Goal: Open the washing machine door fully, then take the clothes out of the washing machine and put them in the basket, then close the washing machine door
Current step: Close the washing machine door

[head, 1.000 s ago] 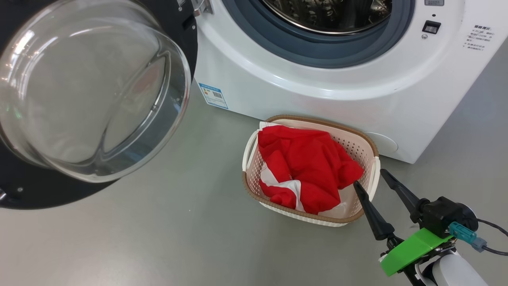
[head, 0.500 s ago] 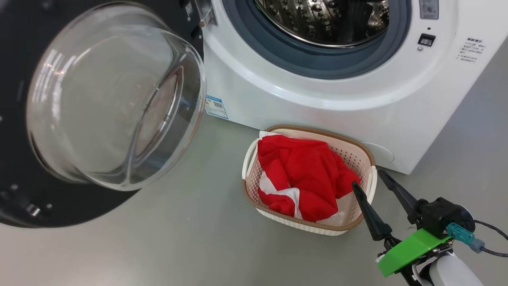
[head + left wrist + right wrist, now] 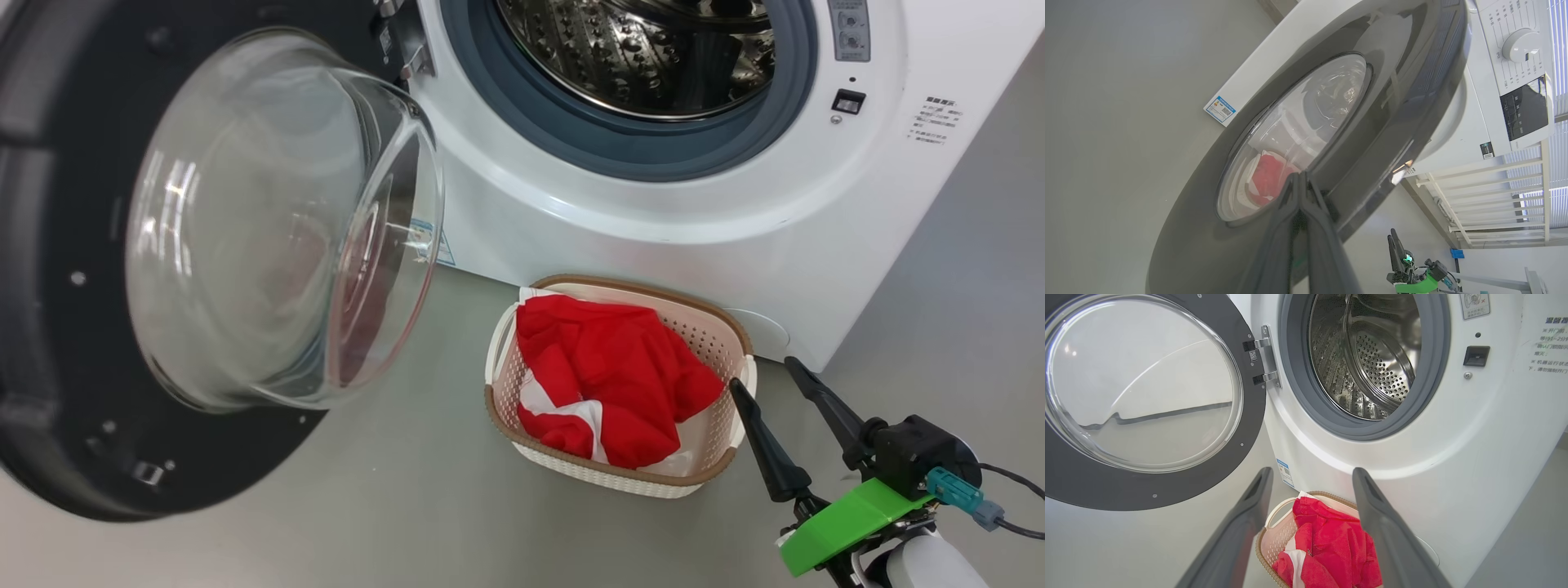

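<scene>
The washing machine door (image 3: 277, 229), a black rim around a bulging glass bowl, stands partly open at the left, hinged to the white washing machine (image 3: 653, 220). The steel drum (image 3: 1372, 363) looks empty. Red clothes (image 3: 612, 376) with white trim lie in the cream basket (image 3: 604, 478) on the floor in front of the machine. My right gripper (image 3: 762, 373) is open with nothing in it, just right of the basket's right end; in its wrist view the right gripper (image 3: 1311, 473) hangs over the basket (image 3: 1274, 543). My left gripper (image 3: 1300, 176) is shut, its tips against the door's outer face (image 3: 1372, 122).
Grey floor (image 3: 408, 506) surrounds the basket. The door's latch socket (image 3: 847, 100) sits right of the opening. The control dial (image 3: 1521, 43) is on the machine's top panel, and a white rack (image 3: 1490, 179) stands beyond the machine.
The door has swung part of the way toward the machine's opening, its glass bowl now seen more from the side. The head camera has tilted up. The right gripper has stayed by the basket.
</scene>
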You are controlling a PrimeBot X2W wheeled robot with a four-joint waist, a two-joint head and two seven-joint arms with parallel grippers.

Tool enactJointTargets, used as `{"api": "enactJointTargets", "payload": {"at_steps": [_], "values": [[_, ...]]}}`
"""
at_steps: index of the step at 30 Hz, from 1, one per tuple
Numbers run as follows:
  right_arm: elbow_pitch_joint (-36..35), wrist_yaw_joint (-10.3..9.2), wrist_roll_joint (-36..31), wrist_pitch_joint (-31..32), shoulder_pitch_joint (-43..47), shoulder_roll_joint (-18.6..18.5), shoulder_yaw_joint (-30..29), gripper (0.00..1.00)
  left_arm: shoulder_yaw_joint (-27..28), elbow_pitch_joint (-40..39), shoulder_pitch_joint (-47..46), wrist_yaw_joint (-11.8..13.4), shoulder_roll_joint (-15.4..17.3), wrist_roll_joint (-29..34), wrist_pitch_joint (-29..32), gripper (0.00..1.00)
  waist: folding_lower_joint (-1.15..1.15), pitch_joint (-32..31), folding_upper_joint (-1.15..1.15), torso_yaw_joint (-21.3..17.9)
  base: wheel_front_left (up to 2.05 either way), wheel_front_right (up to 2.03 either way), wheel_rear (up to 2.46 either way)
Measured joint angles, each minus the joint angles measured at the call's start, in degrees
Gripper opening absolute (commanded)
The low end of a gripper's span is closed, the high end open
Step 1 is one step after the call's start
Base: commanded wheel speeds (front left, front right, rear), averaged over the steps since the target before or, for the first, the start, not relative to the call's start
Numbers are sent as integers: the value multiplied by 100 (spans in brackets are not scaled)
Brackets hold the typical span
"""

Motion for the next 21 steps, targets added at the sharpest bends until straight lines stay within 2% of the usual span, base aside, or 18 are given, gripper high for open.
{"api": "enactJointTargets", "payload": {"at_steps": [7, 13, 21], "values": [[-26, 0, 0, 0, 99, 57, -52, 100, -353, -1011, 269, 0, -47, -130, 393, 0, 0, -66, 0, -109, 0, 0, 0], [-41, 0, 0, 0, 105, 79, -67, 100, -686, -1825, 366, 0, -218, -230, 600, 0, 0, -87, 0, -270, 0, 0, 0], [-62, 0, 0, 0, 105, 100, -105, 100, -1114, -2631, 416, 0, -708, -186, 461, 0, 0, -59, 0, -531, 0, 0, 0]]}}
